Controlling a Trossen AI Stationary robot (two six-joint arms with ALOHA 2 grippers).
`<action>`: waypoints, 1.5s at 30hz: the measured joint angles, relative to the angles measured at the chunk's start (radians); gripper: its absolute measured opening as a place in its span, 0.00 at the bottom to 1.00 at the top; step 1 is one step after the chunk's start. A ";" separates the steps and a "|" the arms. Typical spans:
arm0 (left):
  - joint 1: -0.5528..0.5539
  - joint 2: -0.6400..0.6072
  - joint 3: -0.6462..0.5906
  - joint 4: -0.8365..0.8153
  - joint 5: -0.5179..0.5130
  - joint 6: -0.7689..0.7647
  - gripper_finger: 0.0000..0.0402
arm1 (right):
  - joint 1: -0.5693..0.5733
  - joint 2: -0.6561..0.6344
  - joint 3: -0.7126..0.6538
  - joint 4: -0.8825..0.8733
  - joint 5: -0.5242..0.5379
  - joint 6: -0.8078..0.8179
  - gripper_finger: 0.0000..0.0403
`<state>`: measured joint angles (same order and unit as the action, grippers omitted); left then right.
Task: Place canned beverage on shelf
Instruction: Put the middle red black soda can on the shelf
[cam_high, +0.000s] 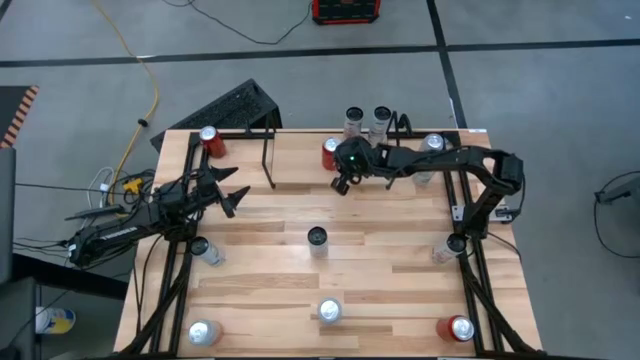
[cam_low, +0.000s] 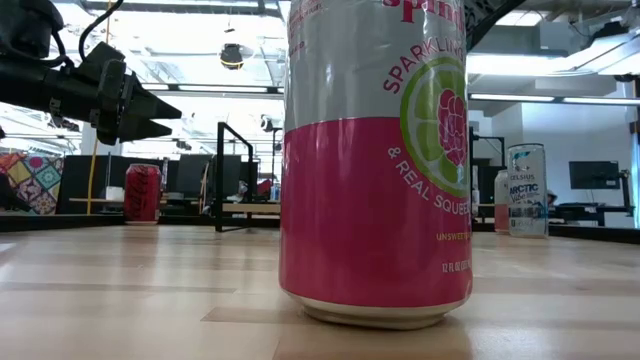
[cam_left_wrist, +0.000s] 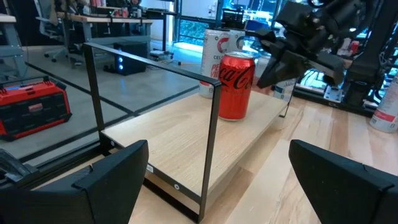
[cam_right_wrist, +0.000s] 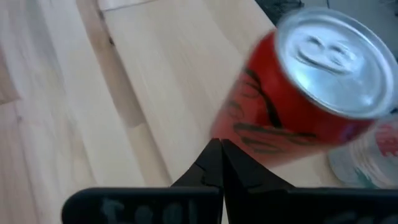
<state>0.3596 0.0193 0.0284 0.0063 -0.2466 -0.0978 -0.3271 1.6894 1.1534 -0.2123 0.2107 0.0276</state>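
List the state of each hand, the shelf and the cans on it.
Left hand: open, holding nothing, facing the shelf.
Right hand: shut, empty, beside the red cola can.
Red cola can: upright on the shelf.
Shelf: board mostly bare.
Two pale cans: upright on the shelf.

A pink-and-silver sparkling-water can (cam_low: 375, 160) stood upright on the wooden surface (cam_low: 140, 300), filling the centre of the frame, a raspberry and lime printed on its side. Far behind it to the left, a red can (cam_low: 142, 193) stood near a thin black rod frame (cam_low: 222, 176). At right, a tall white can (cam_low: 527, 189) stood well back. A dark end effector (cam_low: 120, 95) hung at upper left, clear of the surface. A bright room with ceiling lights lay beyond.
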 joint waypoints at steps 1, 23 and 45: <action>0.000 0.000 0.000 0.000 0.000 0.000 0.93 | 0.000 0.000 0.000 0.006 -0.002 -0.003 0.05; 0.000 0.000 0.000 0.000 0.000 0.000 0.93 | -0.031 -0.002 0.000 0.040 -0.083 -0.108 0.05; 0.000 0.000 0.000 0.000 0.000 0.000 0.93 | -0.104 0.000 0.000 0.165 -0.081 -0.128 0.05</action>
<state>0.3596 0.0196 0.0283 0.0062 -0.2462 -0.0978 -0.4310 1.6894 1.1530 -0.0472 0.1292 -0.1007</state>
